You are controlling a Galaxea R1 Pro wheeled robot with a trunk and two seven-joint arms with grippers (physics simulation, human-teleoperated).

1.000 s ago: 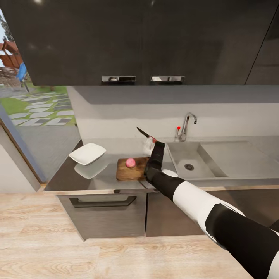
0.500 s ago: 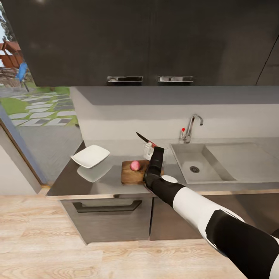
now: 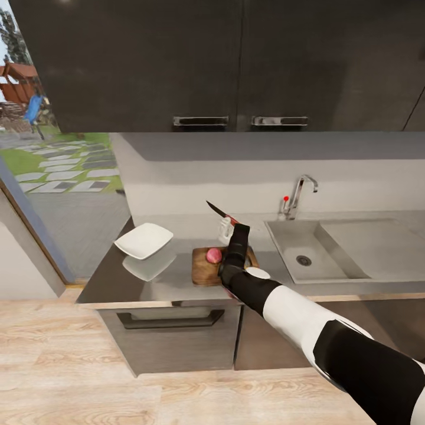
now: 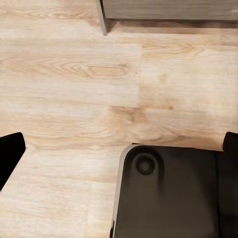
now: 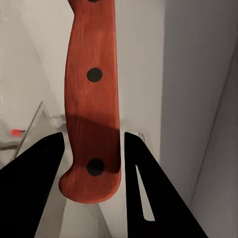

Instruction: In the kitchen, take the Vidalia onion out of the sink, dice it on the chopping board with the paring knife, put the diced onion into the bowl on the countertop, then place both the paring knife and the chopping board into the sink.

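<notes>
Right arm: reaches from the lower right over the bench (image 3: 147, 286), its fingers (image 3: 229, 227) raised above the chopping board's far edge.
Right fingers: clamped on the paring knife (image 3: 219, 212); in the right wrist view the two dark fingers (image 5: 94, 158) press either side of the red-orange handle (image 5: 93, 99) near its butt.
Paring knife: held in the air, dark blade pointing up and toward the bench's left end, against the grey backsplash.
Onion: a pinkish round onion (image 3: 213, 255) sits whole on the chopping board (image 3: 203, 271), toward the board's far half, just beside the forearm.
Chopping board: brown wood, lying flat near the bench's front edge, between the bowl and the sink, its right end showing past the arm.
Bowl: a white squarish bowl (image 3: 143, 241) rests toward the bench's left end, well apart from the board, its reflection showing on the glossy surface.
Sink: the basin (image 3: 307, 260) is set into the bench right of the board, with a tap (image 3: 298, 195) at its back edge.
Left fingers: two dark tips (image 4: 10, 153) show at opposite edges of the left wrist view, spread wide apart over the light wood floor (image 4: 99, 89) and part of the robot's dark base (image 4: 168, 193).
</notes>
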